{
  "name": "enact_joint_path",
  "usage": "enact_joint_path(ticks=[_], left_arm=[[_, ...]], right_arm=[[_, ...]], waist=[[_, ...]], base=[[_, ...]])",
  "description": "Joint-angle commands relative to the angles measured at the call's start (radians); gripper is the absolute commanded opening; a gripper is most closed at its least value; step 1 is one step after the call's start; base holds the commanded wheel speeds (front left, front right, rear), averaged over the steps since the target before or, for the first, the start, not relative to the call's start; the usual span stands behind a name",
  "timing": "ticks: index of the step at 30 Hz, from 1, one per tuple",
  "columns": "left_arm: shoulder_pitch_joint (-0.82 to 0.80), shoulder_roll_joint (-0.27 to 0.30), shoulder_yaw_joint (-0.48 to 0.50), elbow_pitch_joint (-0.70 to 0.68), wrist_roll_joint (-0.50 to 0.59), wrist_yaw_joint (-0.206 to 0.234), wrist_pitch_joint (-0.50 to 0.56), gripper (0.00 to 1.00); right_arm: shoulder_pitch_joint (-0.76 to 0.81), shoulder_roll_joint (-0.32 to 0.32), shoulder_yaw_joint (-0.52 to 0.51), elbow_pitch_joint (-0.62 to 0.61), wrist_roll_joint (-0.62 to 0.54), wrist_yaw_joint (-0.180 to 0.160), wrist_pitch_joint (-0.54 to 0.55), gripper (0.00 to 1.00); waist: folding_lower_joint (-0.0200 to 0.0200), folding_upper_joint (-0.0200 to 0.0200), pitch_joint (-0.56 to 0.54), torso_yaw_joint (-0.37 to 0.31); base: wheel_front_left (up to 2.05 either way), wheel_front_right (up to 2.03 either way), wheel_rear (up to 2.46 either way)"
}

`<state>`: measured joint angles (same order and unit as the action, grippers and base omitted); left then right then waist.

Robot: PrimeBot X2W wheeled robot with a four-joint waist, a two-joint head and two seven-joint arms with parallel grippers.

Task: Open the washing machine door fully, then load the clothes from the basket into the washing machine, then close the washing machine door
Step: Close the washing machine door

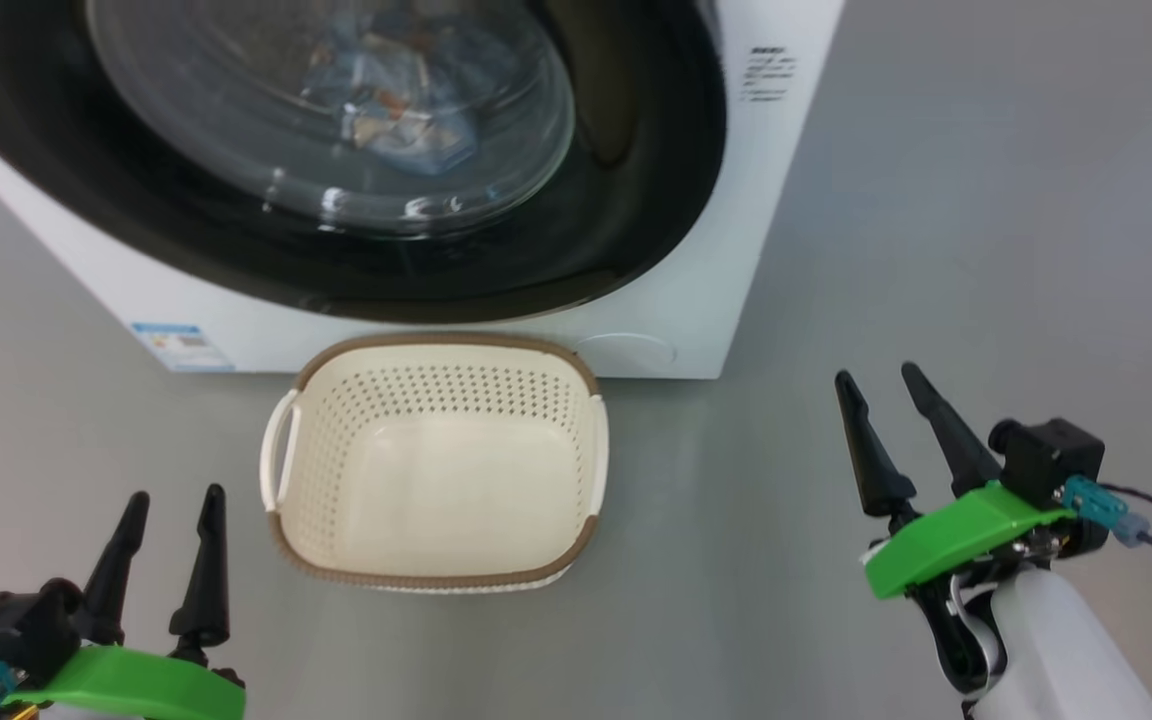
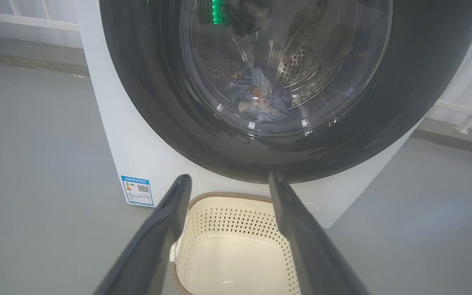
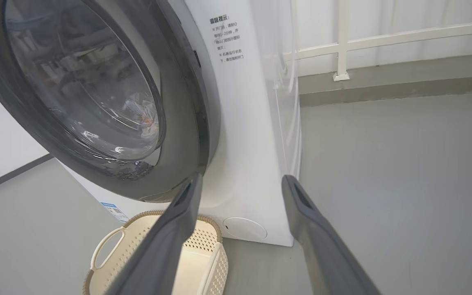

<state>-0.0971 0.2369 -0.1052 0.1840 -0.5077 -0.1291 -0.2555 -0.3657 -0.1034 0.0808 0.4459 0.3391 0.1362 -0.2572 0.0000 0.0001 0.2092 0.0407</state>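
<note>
The washing machine point(image 1: 706, 290) point(image 2: 109, 123) point(image 3: 252, 143) stands ahead. The washing machine door point(image 1: 636, 200) point(image 2: 146, 82) point(image 3: 178, 123) lies against its front; I cannot tell whether it is latched. Through the glass the clothes point(image 1: 396, 110) point(image 2: 256, 96) point(image 3: 144, 114) lie as a blue bundle in the drum. On the floor before the machine sits the basket point(image 1: 436, 400) point(image 2: 236, 217) point(image 3: 209, 241), with nothing in it. My left gripper point(image 1: 176, 495) point(image 2: 230, 177) hangs open at the basket's near left. My right gripper point(image 1: 876, 373) point(image 3: 242, 177) is open well to the basket's right, holding nothing.
A blue label sticker point(image 1: 181, 347) point(image 2: 137, 190) marks the machine's lower left corner and a round cap point(image 1: 626, 350) point(image 3: 244, 228) its lower right. Grey floor spreads on both sides. A white railing point(image 3: 342, 41) runs along the wall behind.
</note>
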Motion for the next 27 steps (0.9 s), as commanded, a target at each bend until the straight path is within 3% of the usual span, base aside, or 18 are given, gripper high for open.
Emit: enact_joint_path(ticks=[1,27], left_arm=[[-0.007,0.031,0.044,-0.018,0.002,-0.002,-0.006,1.00],[0.071,0.045,0.087,-0.013,0.018,-0.002,-0.006,1.00]], right_arm=[[0.017,-0.001,0.020,-0.026,0.007,-0.006,-0.005,1.00],[0.179,-0.027,-0.033,-0.051,0.015,-0.006,-0.005,1.00]], waist=[[0.0000,-0.0001,-0.030,-0.033],[0.0000,-0.0001,-0.093,-0.122]], base=[[0.00,0.00,0.00],[0.00,0.00,0.00]])
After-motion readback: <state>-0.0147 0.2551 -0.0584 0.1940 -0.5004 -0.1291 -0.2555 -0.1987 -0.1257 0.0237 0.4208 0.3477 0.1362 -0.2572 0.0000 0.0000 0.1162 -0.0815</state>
